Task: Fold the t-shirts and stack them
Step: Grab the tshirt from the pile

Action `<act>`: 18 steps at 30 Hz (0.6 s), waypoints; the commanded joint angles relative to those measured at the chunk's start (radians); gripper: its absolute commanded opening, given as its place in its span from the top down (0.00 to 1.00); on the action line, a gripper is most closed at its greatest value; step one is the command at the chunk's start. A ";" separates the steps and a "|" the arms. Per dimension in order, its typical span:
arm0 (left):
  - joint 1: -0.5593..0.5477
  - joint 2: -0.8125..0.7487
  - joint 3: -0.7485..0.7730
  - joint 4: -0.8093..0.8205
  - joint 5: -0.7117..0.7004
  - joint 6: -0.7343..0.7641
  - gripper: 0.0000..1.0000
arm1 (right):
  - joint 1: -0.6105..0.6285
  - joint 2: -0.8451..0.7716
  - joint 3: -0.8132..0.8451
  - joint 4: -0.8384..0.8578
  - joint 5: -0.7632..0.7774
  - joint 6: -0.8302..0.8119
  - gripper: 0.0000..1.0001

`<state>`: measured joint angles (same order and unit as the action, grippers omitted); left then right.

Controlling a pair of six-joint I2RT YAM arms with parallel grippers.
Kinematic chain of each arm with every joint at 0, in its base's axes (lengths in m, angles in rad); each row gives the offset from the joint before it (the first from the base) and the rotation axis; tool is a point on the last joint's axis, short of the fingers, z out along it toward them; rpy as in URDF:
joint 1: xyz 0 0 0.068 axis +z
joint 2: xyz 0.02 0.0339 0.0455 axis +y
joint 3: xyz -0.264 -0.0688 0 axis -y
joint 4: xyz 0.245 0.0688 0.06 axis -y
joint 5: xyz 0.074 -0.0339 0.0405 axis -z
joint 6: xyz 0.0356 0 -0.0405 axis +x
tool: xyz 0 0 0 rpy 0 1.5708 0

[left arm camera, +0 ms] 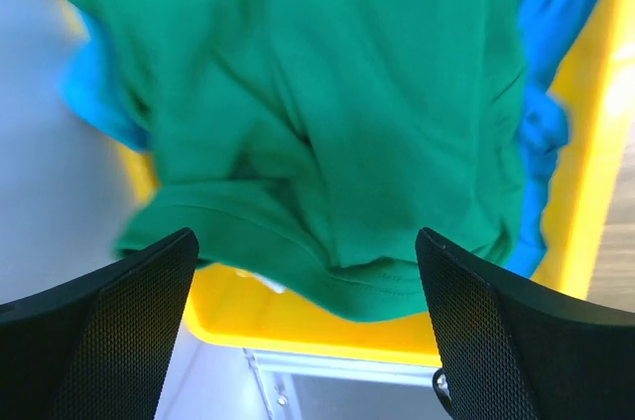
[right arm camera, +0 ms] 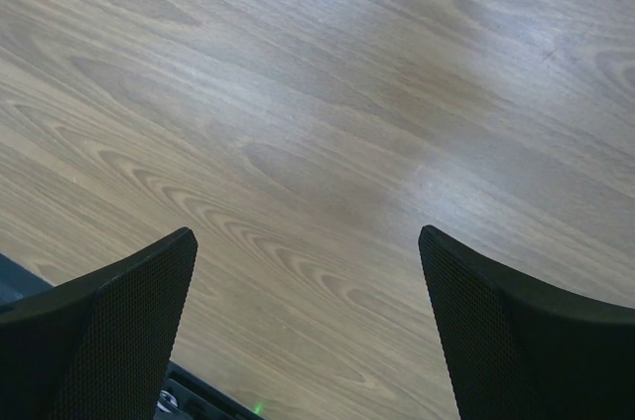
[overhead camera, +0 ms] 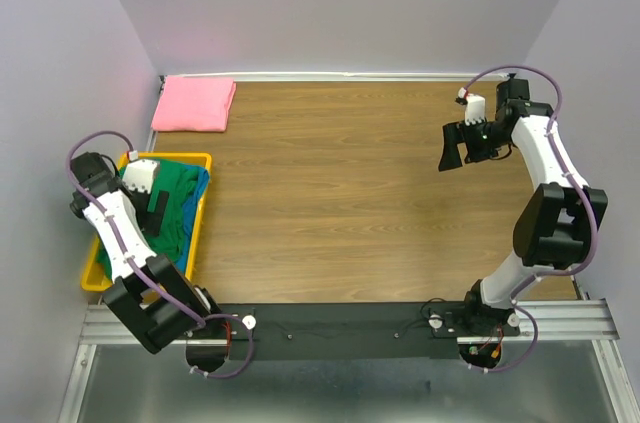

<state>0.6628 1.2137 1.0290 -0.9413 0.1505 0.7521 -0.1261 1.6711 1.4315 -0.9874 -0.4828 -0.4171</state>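
The left gripper (left arm camera: 305,241) is hanging over the yellow bin (overhead camera: 199,225), which is standing at the near left edge of the bench (overhead camera: 350,193). Its two black fingers are standing wide apart and are holding nothing. In the left wrist view they are pointing down at the cloth, and I cannot tell if they are touching it.

The green t-shirt (overhead camera: 180,193) is lying crumpled on top inside the bin and is covering most of it. One hemmed edge of it is lying across the bin's rim in the left wrist view. The teal-blue t-shirt (left arm camera: 556,3) is lying under the green one, and it is showing at both sides of it, along the bin's walls.

The pink t-shirt (overhead camera: 195,103) is lying folded into a neat rectangle in the far left corner of the bench, beyond the bin and apart from it.

The right gripper (right arm camera: 306,239) is hovering above the far right part of the bench, well apart from all the t-shirts. Its fingers are also spreading wide and are gripping nothing; between them only the bare wood surface is showing. The middle of the bench is carrying no cloth.
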 commanded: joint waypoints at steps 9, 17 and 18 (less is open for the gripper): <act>0.034 0.116 -0.093 0.131 -0.134 0.020 0.12 | 0.006 -0.011 0.004 -0.011 0.018 -0.043 0.00; 0.032 0.153 0.130 0.018 -0.046 -0.003 1.00 | 0.006 -0.043 -0.039 -0.011 0.023 -0.052 0.00; 0.034 0.150 0.190 -0.019 -0.013 -0.011 1.00 | 0.006 -0.045 -0.043 -0.013 0.024 -0.054 0.00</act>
<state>0.6880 1.3716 1.0782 -0.9081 0.0677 0.7589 -0.1261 1.6604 1.4033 -0.9894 -0.4770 -0.4477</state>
